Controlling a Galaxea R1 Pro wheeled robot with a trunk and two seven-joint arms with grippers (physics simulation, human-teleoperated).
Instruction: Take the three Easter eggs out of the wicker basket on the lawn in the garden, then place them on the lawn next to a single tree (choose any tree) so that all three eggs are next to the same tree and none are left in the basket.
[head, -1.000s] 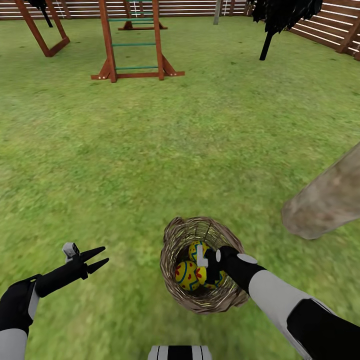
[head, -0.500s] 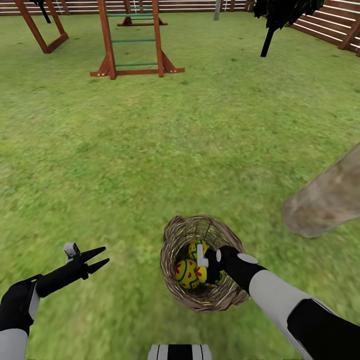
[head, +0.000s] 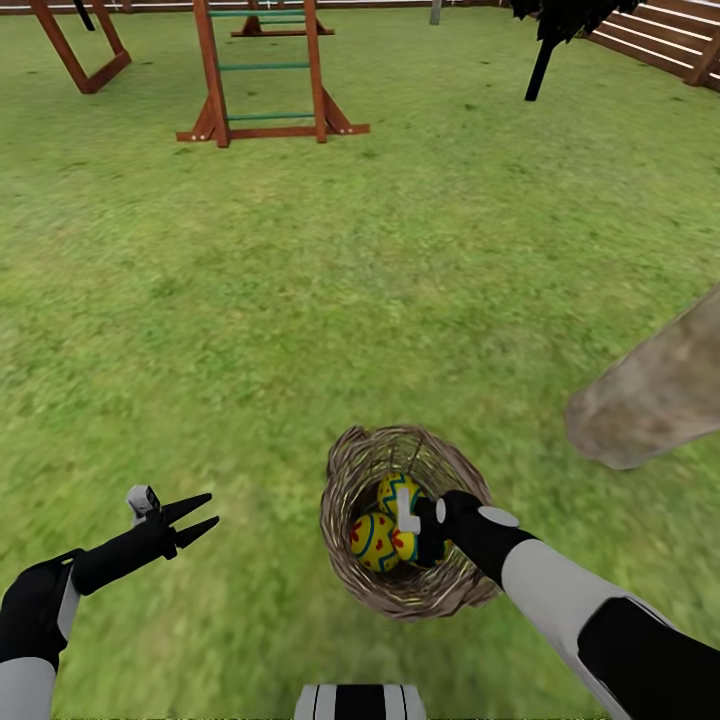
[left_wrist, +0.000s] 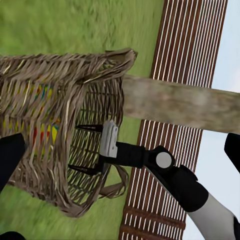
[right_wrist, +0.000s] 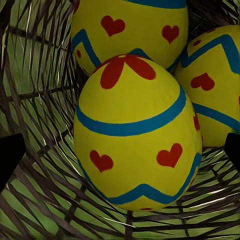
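The left gripper (head: 203, 515) hovers low over the lawn (head: 300, 300), well to the left of the wicker basket (head: 345, 480). Its jaws stand wide open and hold nothing.

The basket stands upright on the grass at the centre foreground. The three Easter eggs (right_wrist: 137, 135) lie inside it, packed against one another; the nearest egg carries a red flower, a blue band, red hearts and a blue zigzag.

The right gripper (left_wrist: 90, 148) reaches down into the basket from the right. The left wrist view shows its two dark fingers (left_wrist: 85, 128) inside the weave, spread wide. In the right wrist view the nearest egg lies between the finger tips; contact cannot be determined.

The tree (head: 650, 395) trunk meets the lawn to the right of the basket.

A wooden play set (head: 262, 70) and a slatted fence (head: 660, 30) stand far behind.
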